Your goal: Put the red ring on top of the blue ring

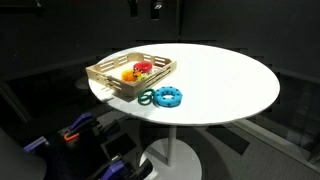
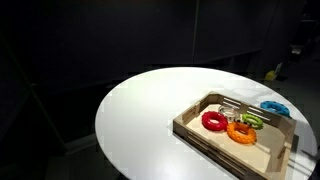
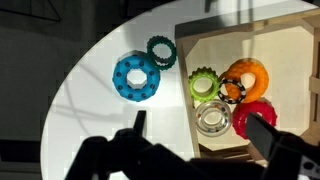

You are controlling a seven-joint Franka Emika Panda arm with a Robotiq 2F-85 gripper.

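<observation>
Red ring point(image 3: 258, 108) lies flat inside the wooden tray point(image 3: 270, 45), at the tray's near edge in the wrist view, with its lower part hidden behind one finger point(image 3: 264, 133). In an exterior view it point(image 2: 214, 121) shows whole, on the tray floor beside the orange ring point(image 2: 241, 131).

Blue ring point(image 3: 136, 76) sits flat on the white table point(image 3: 90, 100), outside the tray and just beside its long wall. A dark-green ring point(image 3: 161, 51) touches it, or very nearly does. I see that pair again in an exterior view, blue point(image 1: 168, 96) and green point(image 1: 147, 97) side by side in front of the tray point(image 1: 105, 72).

Also in the tray, from the wrist view:
- a light-green ring point(image 3: 204, 84) next to the wall
- an orange ring point(image 3: 245, 78) against it
- a clear or silvery ring point(image 3: 213, 120) just below

Gripper point(image 3: 195, 117) hangs above the tray's near side with its fingers spread wide and nothing between them. It touches no ring. Red and blue are well apart, with the tray wall between them.
</observation>
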